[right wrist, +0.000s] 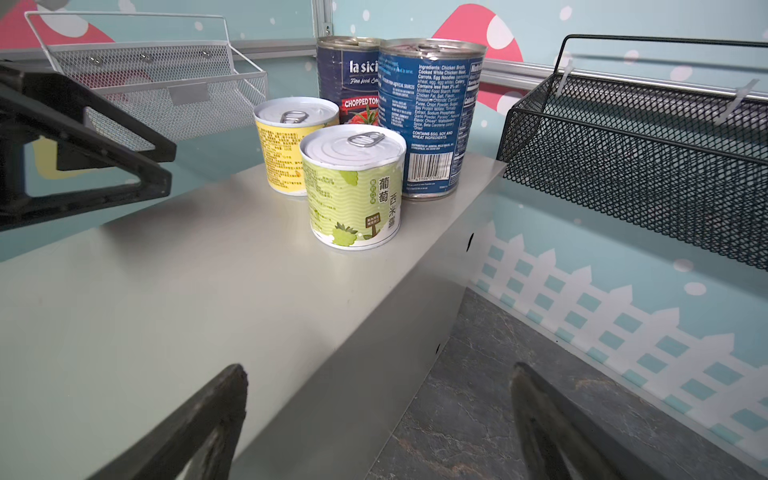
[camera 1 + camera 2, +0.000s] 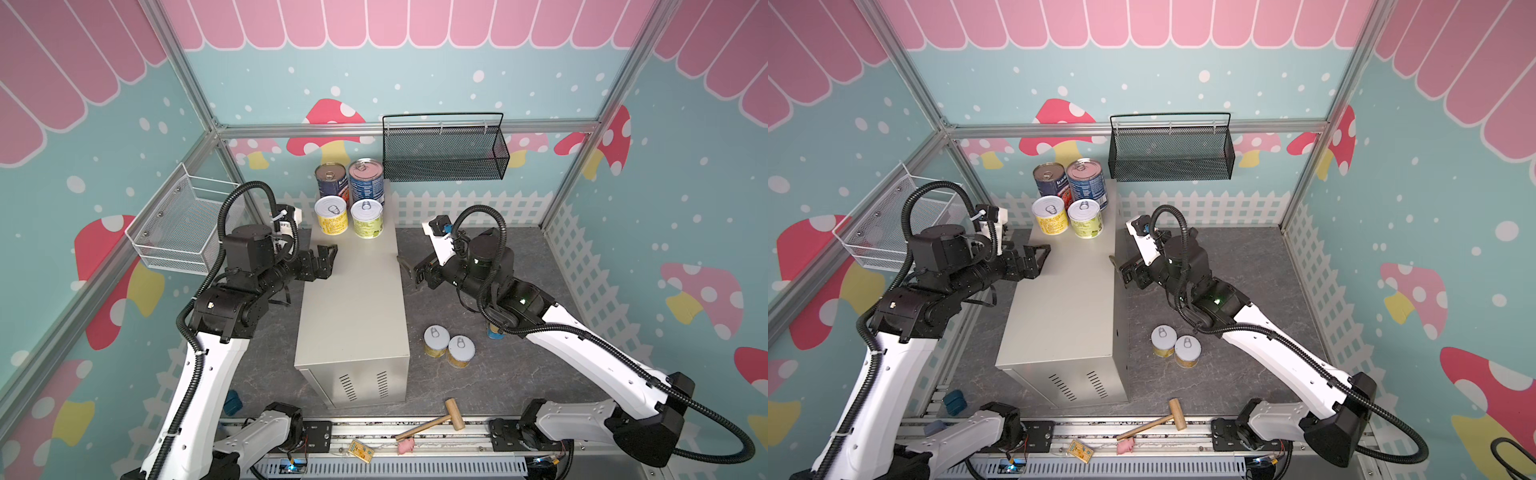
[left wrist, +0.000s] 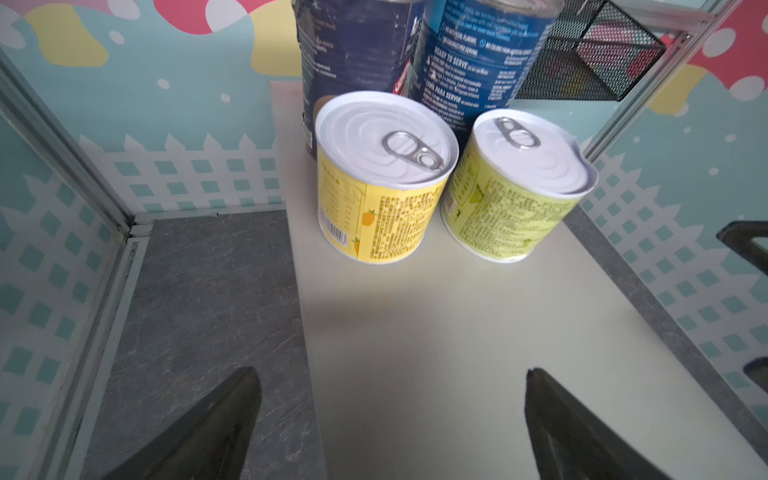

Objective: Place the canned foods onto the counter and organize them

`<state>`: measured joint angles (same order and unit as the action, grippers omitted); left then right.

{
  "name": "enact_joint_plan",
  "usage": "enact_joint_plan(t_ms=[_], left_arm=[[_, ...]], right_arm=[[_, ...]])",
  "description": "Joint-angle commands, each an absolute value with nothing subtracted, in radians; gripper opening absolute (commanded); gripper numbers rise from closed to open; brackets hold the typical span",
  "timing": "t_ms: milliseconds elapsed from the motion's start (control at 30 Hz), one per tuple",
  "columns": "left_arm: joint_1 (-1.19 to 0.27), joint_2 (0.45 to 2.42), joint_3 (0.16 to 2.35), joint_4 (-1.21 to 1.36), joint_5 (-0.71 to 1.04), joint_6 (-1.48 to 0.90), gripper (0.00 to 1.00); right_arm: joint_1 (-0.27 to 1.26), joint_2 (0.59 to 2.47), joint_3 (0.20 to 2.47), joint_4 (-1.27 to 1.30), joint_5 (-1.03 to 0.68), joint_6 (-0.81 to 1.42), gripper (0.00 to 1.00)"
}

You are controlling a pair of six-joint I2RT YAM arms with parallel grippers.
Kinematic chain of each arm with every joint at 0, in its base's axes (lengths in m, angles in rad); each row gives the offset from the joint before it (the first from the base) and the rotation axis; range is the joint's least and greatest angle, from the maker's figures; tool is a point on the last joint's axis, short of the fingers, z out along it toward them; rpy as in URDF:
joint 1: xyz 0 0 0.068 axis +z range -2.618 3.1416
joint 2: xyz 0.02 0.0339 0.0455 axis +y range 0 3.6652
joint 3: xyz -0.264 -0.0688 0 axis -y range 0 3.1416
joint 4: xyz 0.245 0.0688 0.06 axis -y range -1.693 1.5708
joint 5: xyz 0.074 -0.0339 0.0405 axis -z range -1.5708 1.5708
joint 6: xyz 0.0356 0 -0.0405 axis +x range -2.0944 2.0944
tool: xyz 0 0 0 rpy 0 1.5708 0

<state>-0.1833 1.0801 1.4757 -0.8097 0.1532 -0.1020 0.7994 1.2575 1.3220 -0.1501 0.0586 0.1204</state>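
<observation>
The left gripper [image 2: 331, 259] hangs over the counter [image 2: 353, 307] at its left long edge, about mid-length. Its jaws are spread wide and hold nothing. In the left wrist view the left gripper [image 3: 390, 374] straddles that edge and faces the cans at the counter's far end, well apart from them.

The right gripper [image 2: 409, 272] sits at the counter's right long edge, across from the left gripper. Its jaws are also wide apart and empty. In the right wrist view the right gripper [image 1: 378, 369] straddles that edge, and the same cans stand further along the top.

4 cans stand upright in a tight 2-by-2 block at the counter's far end, away from its vent slots. At the very end are 2 tall dark-blue cans, the left blue can [image 2: 331, 179] and the right blue can [image 2: 366, 179]. Just in front of them are 2 short cans, a yellow-label can [image 2: 331, 216] and a green-yellow-label can [image 2: 366, 219].

2 more short cans are off the counter, on the floor beside its vented end on the right side: the nearer floor can [image 2: 436, 340] and the outer floor can [image 2: 460, 351], touching or nearly so.

1 blue-and-gold item [image 2: 494, 331] shows partly under the right arm, right of the counter; it is too hidden to tell what it is.

1 wooden mallet [image 2: 432, 422] lies beyond the counter's vented end.
</observation>
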Motion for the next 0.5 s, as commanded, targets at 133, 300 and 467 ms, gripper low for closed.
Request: enact_joint_plan(t_ms=[133, 300, 467], left_arm=[[-0.135, 1.125, 1.524, -0.739, 0.273, -0.109, 0.99], [-0.133, 1.164, 1.540, -0.740, 0.279, -0.103, 0.99], [-0.133, 1.190, 1.553, -0.716, 0.258, -0.101, 0.99]], right_arm=[[0.801, 1.248, 1.307, -0.159, 0.036, 0.085, 0.99], [0.799, 1.262, 1.313, -0.158, 0.027, 0.084, 0.99], [0.799, 1.263, 1.316, -0.157, 0.020, 0.086, 0.99]])
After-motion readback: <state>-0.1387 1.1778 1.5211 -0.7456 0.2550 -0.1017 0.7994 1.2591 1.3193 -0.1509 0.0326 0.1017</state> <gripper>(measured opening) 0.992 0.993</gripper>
